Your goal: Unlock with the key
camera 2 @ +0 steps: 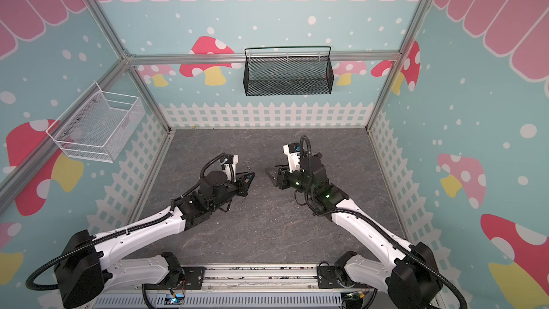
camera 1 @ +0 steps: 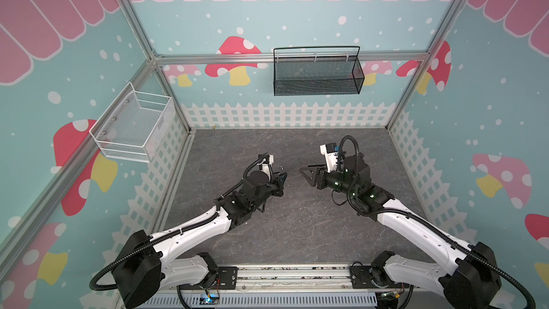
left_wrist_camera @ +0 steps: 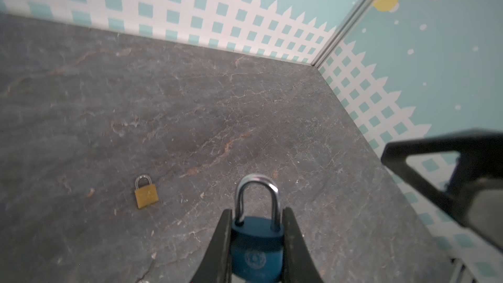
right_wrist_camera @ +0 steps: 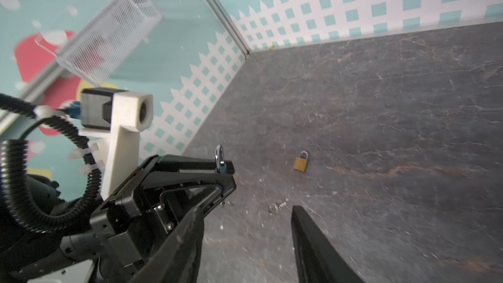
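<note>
Held the blue padlock (left_wrist_camera: 255, 251) clamped in the left gripper (left_wrist_camera: 257, 215), had the right gripper (right_wrist_camera: 246, 210) spread and empty just beside, and risked shaking loose the key (right_wrist_camera: 226, 203), seemingly poking unheld from the lock's underside, through any jolt or tilt, with the shackle (left_wrist_camera: 257, 183) seated.

Work surface: a flat, dark grey tabletop (camera 1: 297, 227) with a stone pattern of pale and rust-coloured veins, shown in both top views (camera 2: 267, 227) and in both wrist views (left_wrist_camera: 190, 91) (right_wrist_camera: 381, 104). Walls printed with a white picket fence bound it on three sides.

Lying flat on it, well apart from every wall, is a small brass-coloured padlock with a silver metal shackle (left_wrist_camera: 146, 193) (right_wrist_camera: 300, 163). The shackle is closed and points toward the rear wall.

Pale flecks (right_wrist_camera: 277, 206) lie scattered near the padlock, too small to identify. A tiny yellow speck (right_wrist_camera: 271, 48) sits where the tabletop meets the rear wall.
</note>
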### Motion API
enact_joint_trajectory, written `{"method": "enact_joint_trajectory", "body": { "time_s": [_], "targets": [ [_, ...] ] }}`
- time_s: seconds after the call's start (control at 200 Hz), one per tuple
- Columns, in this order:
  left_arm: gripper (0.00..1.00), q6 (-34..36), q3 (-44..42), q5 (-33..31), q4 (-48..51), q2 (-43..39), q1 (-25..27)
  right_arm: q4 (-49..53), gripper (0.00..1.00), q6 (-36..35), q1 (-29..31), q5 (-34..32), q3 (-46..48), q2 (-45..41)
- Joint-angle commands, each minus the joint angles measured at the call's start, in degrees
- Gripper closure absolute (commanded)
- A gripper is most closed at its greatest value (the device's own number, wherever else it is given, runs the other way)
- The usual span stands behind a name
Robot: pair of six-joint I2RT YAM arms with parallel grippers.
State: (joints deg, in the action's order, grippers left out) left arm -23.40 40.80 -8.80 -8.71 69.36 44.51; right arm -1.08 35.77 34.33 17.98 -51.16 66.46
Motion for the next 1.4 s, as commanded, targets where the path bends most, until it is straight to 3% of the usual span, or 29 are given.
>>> {"method": "enact_joint_trajectory", "body": {
  "time_s": [0.0, 0.13, 0.24, 0.46, 1.176, 1.396],
  "targets": [
    [1.0, 20.49, -2.77, 3.93, -12.89, -0.59, 1.73, 10.16, 0.4, -10.31, -0.03, 2.61, -4.65, 1.72],
    [1.0, 29.44, -5.55, 0.72, -22.45, 0.85, 4.32, 15.5, 0.38, -13.93, -0.04, 1.53, -9.68, 5.42],
    [1.0, 31.67, -6.02, -1.42, -27.4, 2.98, 4.79, 19.9, 0.35, -17.23, 0.05, -0.33, -14.9, 8.39],
    [1.0, 32.23, -4.37, -2.66, -27.66, 4.91, 5.67, 25.33, 0.33, -19.05, 0.61, -1.84, -21.41, 12.06],
    [1.0, 33.03, -4.98, -4.59, -26.98, 5.13, 6.04, 36.2, 0.32, -21.74, 3.08, -15.76, -30.54, 18.04],
    [1.0, 33.82, -5.99, -4.31, -28.56, 4.4, 6.09, 37.47, 0.32, -24.31, 3.07, -13.59, -30.11, 17.11]
  ]
}}
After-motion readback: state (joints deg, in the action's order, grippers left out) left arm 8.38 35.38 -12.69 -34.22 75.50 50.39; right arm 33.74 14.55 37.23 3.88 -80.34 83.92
